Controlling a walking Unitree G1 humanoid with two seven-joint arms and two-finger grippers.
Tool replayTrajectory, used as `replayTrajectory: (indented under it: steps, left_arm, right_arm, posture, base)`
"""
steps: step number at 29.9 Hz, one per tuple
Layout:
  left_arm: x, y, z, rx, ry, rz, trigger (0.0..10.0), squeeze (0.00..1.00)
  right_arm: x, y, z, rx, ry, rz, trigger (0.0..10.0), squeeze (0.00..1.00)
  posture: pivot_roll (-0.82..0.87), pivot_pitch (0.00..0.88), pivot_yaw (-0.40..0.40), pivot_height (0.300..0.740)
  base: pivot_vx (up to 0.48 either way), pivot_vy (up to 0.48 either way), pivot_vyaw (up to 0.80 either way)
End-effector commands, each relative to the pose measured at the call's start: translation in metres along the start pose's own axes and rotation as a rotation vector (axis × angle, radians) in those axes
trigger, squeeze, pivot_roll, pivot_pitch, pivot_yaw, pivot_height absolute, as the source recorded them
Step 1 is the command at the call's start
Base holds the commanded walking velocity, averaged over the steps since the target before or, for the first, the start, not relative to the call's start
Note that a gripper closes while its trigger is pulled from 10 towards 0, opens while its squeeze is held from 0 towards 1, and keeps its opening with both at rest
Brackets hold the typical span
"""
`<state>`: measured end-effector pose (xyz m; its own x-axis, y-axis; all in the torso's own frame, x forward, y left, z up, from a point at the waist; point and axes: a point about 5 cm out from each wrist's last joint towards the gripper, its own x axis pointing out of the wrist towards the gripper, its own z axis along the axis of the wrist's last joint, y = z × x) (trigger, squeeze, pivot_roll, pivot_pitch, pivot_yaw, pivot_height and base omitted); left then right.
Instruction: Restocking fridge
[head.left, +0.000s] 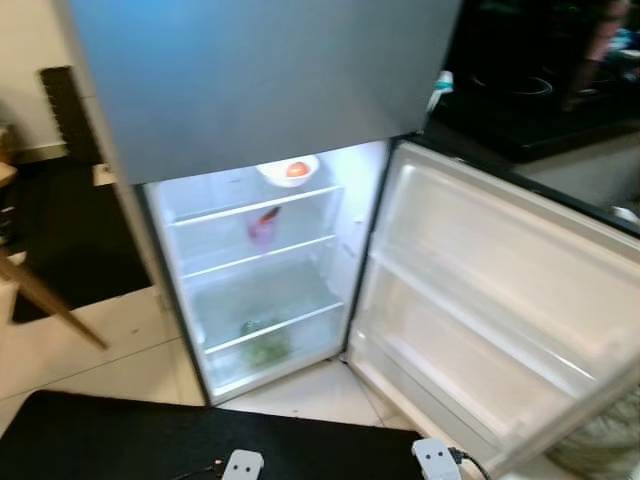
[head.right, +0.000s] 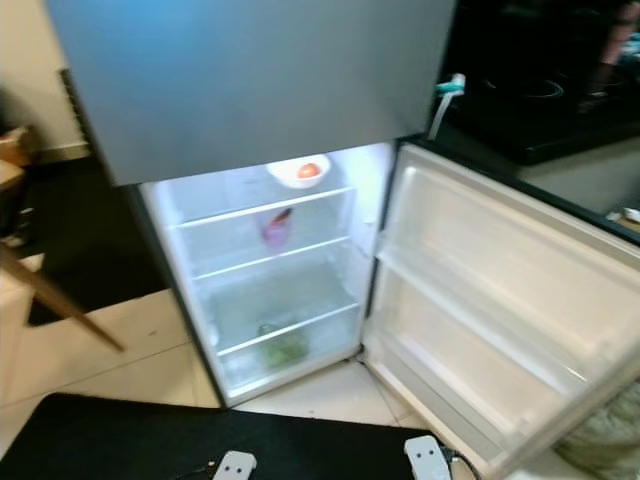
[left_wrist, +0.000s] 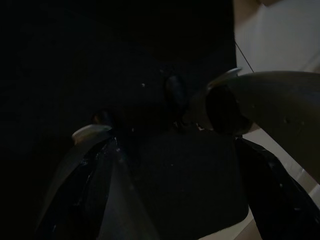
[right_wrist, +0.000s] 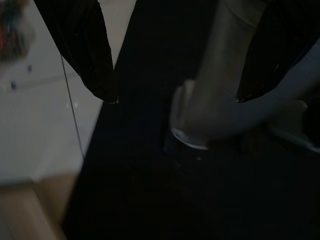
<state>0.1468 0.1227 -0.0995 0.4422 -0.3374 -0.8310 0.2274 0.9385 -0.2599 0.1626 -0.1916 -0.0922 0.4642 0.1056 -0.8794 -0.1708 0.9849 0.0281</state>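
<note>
The fridge (head.left: 270, 80) stands before me with its lower door (head.left: 500, 300) swung wide open to the right. On the top shelf sits a white bowl (head.left: 285, 176) holding an orange-red fruit (head.left: 297, 169). A pink-purple item (head.left: 263, 228) lies on the shelf below. Green vegetables (head.left: 265, 345) rest in the bottom drawer. My left gripper (left_wrist: 170, 150) hangs idle and open over a dark surface, as does my right gripper (right_wrist: 175, 97), its black fingers (right_wrist: 85, 45) spread apart.
A wooden chair leg (head.left: 50, 300) slants across the tile floor (head.left: 110, 350) on the left, beside a dark rug (head.left: 70, 230). A black cooktop counter (head.left: 530, 100) with a spray bottle (head.left: 441, 88) lies behind the open door. A black panel (head.left: 150, 440) lies along the lower edge.
</note>
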Motion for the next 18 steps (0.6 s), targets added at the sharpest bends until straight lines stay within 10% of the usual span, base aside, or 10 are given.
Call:
replayTrajectory:
  steps: [1,18]
  left_arm:
    - [-0.0016,0.0026,-0.0056,0.014,0.021,0.005,10.0,0.0]
    - [-0.0023,0.0056,-0.0054,0.055,0.014,0.042,10.0,0.0]
  right_arm:
    - [-0.0008,-0.0003,-0.0064,-0.003,0.022,0.0,10.0,0.0]
    - [-0.0004,0.0011,-0.006,0.009,0.026,0.004,10.0,0.0]
  posture:
    - [-0.05,0.0,-0.02,0.74]
    - [-0.05,0.0,-0.015,0.74]
  base:
    - [0.0,0.0,-0.78]
    - [0.0,0.0,-0.78]
